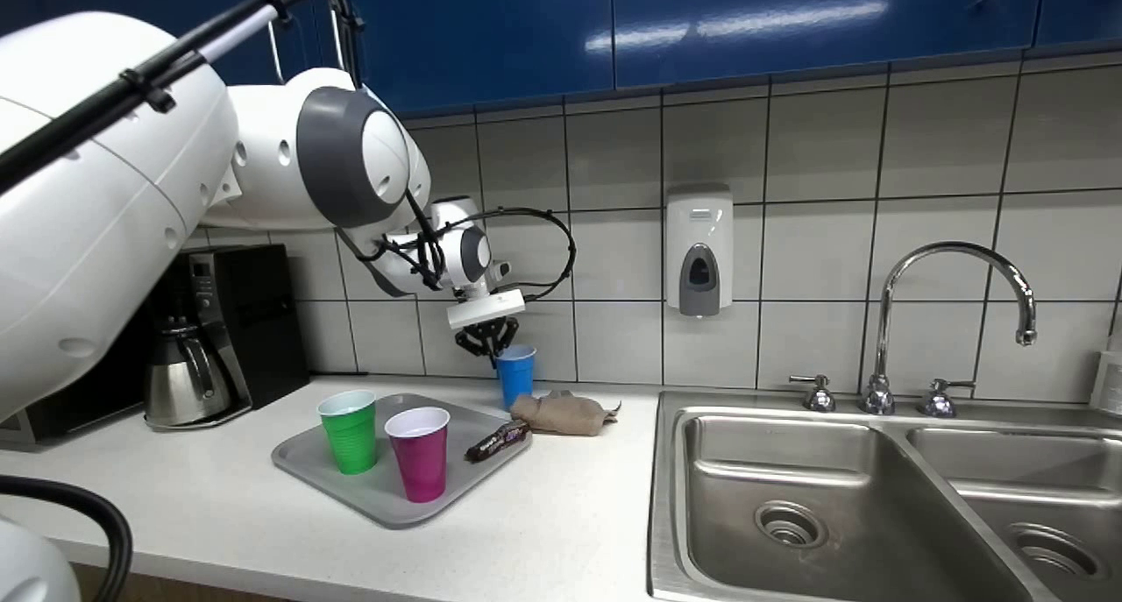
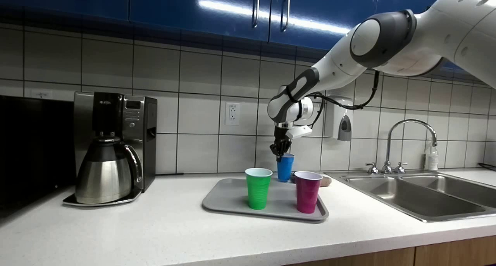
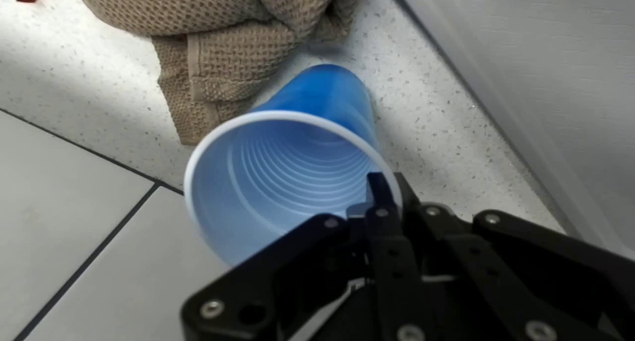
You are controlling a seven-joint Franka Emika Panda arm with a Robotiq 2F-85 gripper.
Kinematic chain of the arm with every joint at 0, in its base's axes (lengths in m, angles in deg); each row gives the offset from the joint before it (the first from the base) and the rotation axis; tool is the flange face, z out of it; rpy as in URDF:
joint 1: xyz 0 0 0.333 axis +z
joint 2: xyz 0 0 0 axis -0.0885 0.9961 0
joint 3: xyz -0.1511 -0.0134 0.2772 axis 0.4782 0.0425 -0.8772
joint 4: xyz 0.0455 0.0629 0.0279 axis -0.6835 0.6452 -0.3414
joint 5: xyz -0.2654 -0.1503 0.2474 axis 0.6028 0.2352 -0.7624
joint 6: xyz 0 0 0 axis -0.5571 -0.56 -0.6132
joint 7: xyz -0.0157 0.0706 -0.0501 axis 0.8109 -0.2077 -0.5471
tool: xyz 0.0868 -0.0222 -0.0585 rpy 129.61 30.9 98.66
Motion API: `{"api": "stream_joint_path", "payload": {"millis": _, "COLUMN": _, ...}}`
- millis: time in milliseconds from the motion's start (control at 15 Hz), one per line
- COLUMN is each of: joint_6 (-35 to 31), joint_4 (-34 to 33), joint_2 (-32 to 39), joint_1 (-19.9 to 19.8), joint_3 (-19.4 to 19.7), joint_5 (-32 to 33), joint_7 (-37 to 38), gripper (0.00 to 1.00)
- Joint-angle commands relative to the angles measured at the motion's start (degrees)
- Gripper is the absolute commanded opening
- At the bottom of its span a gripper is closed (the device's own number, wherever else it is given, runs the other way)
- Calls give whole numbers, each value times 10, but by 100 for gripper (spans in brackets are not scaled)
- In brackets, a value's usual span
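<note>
Clearly, the hand [image 3: 394, 194] is narrow and holding the blue cup [image 3: 292, 177] by its rim; one finger [image 3: 379, 187] sits inside the cup and its partner lies against the outside, with the cup's wall pinched between them. The cup is close to upright, behind the tray [image 2: 228, 196] in both exterior views; in the wrist view it is between the tray and a bunched brown cloth [image 1: 561, 414]; I cannot tell whether its base touches the counter [image 1: 210, 497]. On the tray stand a green cup [image 1: 351, 435] and a purple cup [image 1: 421, 462], both upright, the green one farther to the tray's left in both exterior views; a dark wrapped bar [image 1: 498, 442] lies at the tray's right edge in an exterior view, and the cloth rests on the counter just off that same edge. The white arm [image 2: 337, 66] extends high above and to the right of the tray in an exterior view; well left of the tray are a coffee maker [image 2: 139, 130] and its steel pot [image 2: 102, 177]; right of the tray is the sink [image 1: 671, 497] with a tall faucet [image 1: 884, 339]; a soap dispenser [image 1: 699, 251] hangs on the wall behind and right of the tray.
</note>
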Motion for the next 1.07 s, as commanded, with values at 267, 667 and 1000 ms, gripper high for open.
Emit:
{"api": "stream_joint_path", "payload": {"millis": 267, "joint_6": 20, "joint_4": 36, "joint_2": -39, "joint_1": -13, "joint_3": -12, "joint_5": -14, "joint_7": -10, "gripper": 1}}
{"api": "stream_joint_path", "payload": {"millis": 667, "joint_6": 17, "joint_4": 80, "joint_2": -75, "joint_1": -20, "joint_3": -16, "joint_5": -27, "joint_7": -15, "gripper": 1}}
{"api": "stream_joint_path", "payload": {"millis": 1000, "joint_6": 8, "joint_4": 130, "joint_2": -111, "joint_1": -20, "joint_3": -19, "joint_5": -29, "joint_7": -15, "gripper": 1}}
